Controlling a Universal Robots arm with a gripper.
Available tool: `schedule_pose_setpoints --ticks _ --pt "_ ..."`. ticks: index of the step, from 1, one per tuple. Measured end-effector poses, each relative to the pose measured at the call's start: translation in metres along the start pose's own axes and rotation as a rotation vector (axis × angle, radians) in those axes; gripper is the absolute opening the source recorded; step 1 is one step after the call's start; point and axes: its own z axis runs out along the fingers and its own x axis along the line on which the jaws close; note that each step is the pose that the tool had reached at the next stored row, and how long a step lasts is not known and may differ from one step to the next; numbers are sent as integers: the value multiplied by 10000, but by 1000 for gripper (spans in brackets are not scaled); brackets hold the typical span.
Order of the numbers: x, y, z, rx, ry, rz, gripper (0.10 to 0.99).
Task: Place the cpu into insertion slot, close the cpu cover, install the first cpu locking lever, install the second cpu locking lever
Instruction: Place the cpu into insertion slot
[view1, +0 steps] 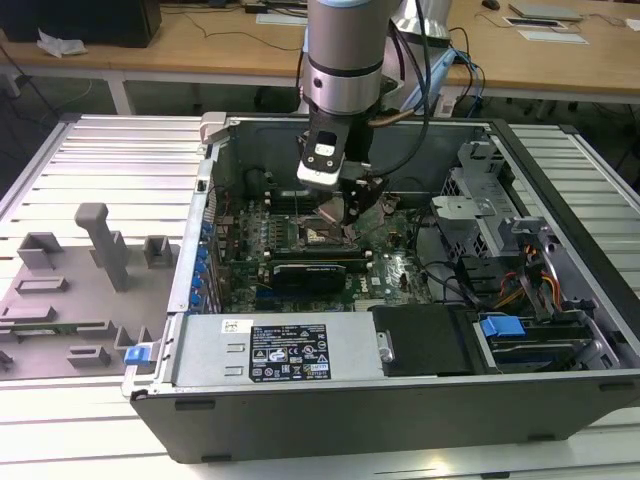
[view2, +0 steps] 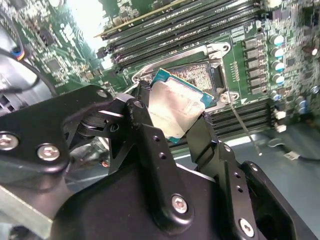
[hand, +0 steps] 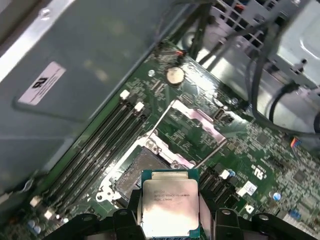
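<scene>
My gripper (view2: 175, 122) is shut on the cpu (view2: 176, 106), a flat square chip with a silvery-beige top and green edge, one black finger on each side. In the first wrist view the cpu (hand: 169, 202) hangs just above and beside the open insertion slot (hand: 136, 172), tilted and not seated. The cpu cover (hand: 201, 120), a silvery frame plate, is swung open and lies back beyond the slot. Both thin locking levers (hand: 161, 116) stand released. In the exterior view the gripper (view1: 340, 215) reaches down into the computer case over the motherboard socket (view1: 322, 236).
Memory slots (hand: 105, 140) run alongside the socket. A long black card (view1: 312, 270) sits below it in the exterior view. Case walls (view1: 215, 190), drive cages (view1: 480, 185) and cables (view1: 450, 275) surround the board. Grey fixtures (view1: 100, 245) stand at the exterior view's left.
</scene>
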Motion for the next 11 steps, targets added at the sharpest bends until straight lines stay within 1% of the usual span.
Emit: schedule_pose_setpoints --ticks 2,4,6,11 --pt "0 0 5 -3 -30 315 541" --pt "0 -1 13 -8 -82 891 541" --pt "0 -2 23 -15 -149 1613 541" --pt "0 -3 37 -24 -229 2485 541"
